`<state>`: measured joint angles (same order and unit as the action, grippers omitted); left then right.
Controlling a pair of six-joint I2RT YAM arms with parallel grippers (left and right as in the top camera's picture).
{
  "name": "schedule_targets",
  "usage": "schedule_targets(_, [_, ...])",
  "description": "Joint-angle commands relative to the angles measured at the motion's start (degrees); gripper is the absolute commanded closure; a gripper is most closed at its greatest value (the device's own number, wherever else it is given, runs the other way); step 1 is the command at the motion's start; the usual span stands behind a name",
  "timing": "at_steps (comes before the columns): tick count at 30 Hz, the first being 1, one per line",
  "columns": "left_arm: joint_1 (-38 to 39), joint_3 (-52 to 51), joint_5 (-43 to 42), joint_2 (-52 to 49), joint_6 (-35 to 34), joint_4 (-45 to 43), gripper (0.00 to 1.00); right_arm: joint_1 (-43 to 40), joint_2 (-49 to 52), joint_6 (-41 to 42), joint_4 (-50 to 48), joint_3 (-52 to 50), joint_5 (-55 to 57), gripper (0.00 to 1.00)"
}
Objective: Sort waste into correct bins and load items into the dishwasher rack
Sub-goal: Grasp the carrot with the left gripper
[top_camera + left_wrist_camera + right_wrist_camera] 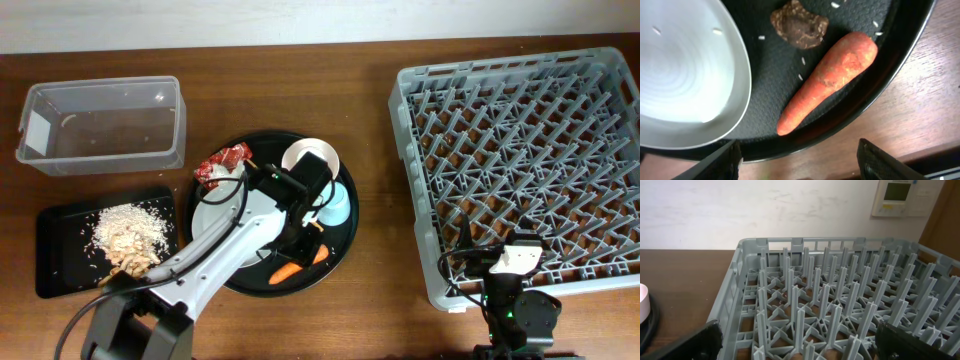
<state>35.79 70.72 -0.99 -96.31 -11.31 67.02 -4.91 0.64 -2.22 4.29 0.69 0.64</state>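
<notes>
**Carrot lay loose on the round tray beneath a partly open left gripper**

Overhead: the dishwasher rack (415, 180), a large light grey lattice crate studded with pegs, filled the right side of the tabletop. A clear tub (100, 92) stood at the far left corner. A flat black tray (60, 255) by the near left edge carried a heap of white rice and beige scraps (130, 235). At mid-table, a round black tray (348, 235) held a pale grey plate (213, 215), a crumpled red-and-white wrapper (222, 163), a pinkish-white bowl (310, 157) and a light blue cup (338, 206). The left arm (230, 245) reached from the near left over the plate. The orange carrot (288, 272) lay at the round tray's near rim, partly crossed by the arm's tip.

Left wrist: the carrot (832, 80) was tapered, with rough, mottled skin. It lay slantwise, its thick end near a small brown lump (799, 27) and its thin end close to the plate. Stray rice grains (802, 61) dotted the round tray around it. The left gripper (799, 150) had its jaws partly open, with nothing in them.

Right wrist: the right gripper (797, 330) faced the rack's far wall, its jaws wide apart and empty.
</notes>
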Motion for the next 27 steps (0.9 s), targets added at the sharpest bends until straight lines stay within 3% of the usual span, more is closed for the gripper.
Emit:
schedule_targets(1, [0.15,-3.74,0.76,0.55,-4.04,-0.31,0.27,-0.37,-0.22,-0.35,0.26,-0.37,0.68,0.01])
schedule_targets(11, [0.22,-14.53,0.37,0.55,-4.90,-14.62,0.30,-0.37,-0.22,-0.35,0.26,-0.37,0.68,0.01])
schedule_targets(27, [0.22,-19.32,-1.31,0.55,-4.92,-19.96,0.37,-0.37,-0.22,-0.35,0.28,-0.37,0.70,0.01])
